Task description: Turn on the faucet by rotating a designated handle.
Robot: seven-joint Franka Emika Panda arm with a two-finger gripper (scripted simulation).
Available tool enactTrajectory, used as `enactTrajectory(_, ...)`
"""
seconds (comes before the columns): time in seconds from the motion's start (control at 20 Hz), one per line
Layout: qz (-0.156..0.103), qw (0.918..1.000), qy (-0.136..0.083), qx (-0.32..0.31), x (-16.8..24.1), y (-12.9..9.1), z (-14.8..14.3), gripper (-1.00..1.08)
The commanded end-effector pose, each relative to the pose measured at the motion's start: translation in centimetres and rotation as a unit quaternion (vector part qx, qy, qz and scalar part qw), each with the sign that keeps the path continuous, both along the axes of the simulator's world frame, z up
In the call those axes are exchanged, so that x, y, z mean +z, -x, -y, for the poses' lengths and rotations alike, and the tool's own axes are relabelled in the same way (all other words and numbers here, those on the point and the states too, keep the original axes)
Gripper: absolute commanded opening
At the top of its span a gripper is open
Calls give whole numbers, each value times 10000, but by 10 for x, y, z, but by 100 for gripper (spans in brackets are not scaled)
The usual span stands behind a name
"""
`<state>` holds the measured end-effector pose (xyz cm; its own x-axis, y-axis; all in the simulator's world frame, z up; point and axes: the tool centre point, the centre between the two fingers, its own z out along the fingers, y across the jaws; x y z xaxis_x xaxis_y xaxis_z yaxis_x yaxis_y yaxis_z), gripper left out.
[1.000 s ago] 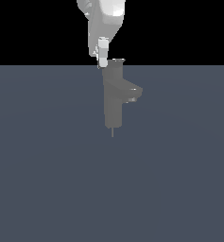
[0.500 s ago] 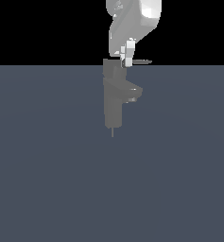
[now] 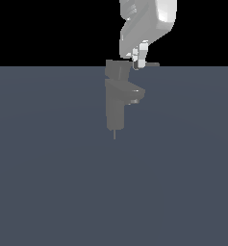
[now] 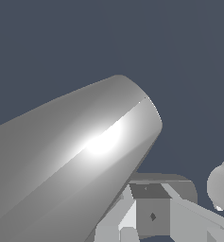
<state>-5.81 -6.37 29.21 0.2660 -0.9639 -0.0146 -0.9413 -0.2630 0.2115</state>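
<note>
The grey faucet (image 3: 115,103) stands upright, its stubby spout (image 3: 135,93) pointing to the exterior view's right. On its top sits the cap (image 3: 118,70). The thin handle (image 3: 152,64) sticks out from the cap to the exterior view's right. My gripper (image 3: 139,58) hangs from the white arm (image 3: 146,24) just right of the cap, with its fingers close together against the lever and nothing held. In the wrist view a large rounded grey part of the faucet (image 4: 80,156) fills the picture, and two pale fingers show at the edge.
A flat dark blue-grey floor (image 3: 48,182) spreads all around the faucet. A thin short pin (image 3: 115,134) pokes out below the column's base.
My gripper has swept from the left of the cap across the faucet's top to the exterior view's right. The lever now shows sticking out on that side.
</note>
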Motion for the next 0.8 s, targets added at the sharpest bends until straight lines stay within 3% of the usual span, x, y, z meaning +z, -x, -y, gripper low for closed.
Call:
enactTrajectory(0.0,40,10000,3,-22,-1,-10,8,-100)
enactTrajectory(0.75,68,9999,19,-98,-6,-52,45,-100)
